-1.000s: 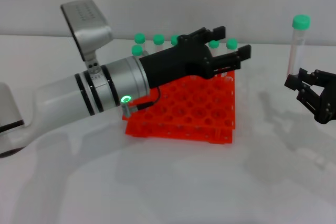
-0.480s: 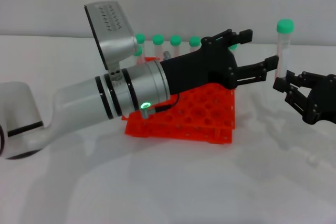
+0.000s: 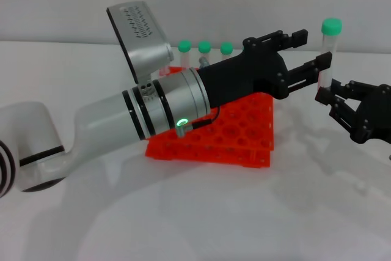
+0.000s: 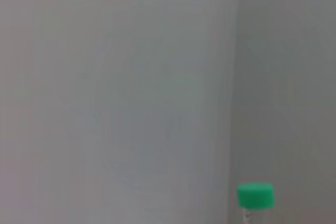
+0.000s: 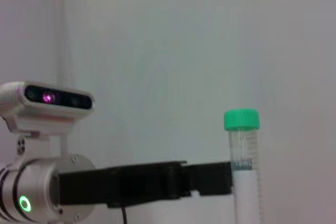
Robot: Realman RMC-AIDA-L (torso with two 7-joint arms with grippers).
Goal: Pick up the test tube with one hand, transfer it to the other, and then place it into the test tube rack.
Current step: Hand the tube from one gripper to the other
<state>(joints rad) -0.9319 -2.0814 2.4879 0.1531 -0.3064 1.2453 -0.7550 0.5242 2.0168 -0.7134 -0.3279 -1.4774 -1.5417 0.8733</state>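
The test tube [image 3: 328,53] stands upright in the air right of the rack, green cap on top, with my right gripper [image 3: 330,93] shut on its lower part. My left gripper [image 3: 315,47], black on a white ringed forearm, reaches over the orange-red test tube rack [image 3: 244,136] and is open. Its lower finger [image 3: 313,69] ends right beside the tube; contact is unclear. In the right wrist view the test tube [image 5: 244,156] rises beside a black finger [image 5: 207,178] of the left gripper. Just the green cap of the test tube [image 4: 255,196] appears in the left wrist view.
Several other green-capped tubes [image 3: 204,47] stand in the rack's far row, partly hidden behind the left arm. That arm's grey wrist camera box [image 3: 142,35] sticks up above the forearm. White table surface lies in front of the rack.
My left arm has stretched further right over the rack, bringing its open fingers up to the tube. The right gripper carried the tube leftward toward it, then held nearly still.
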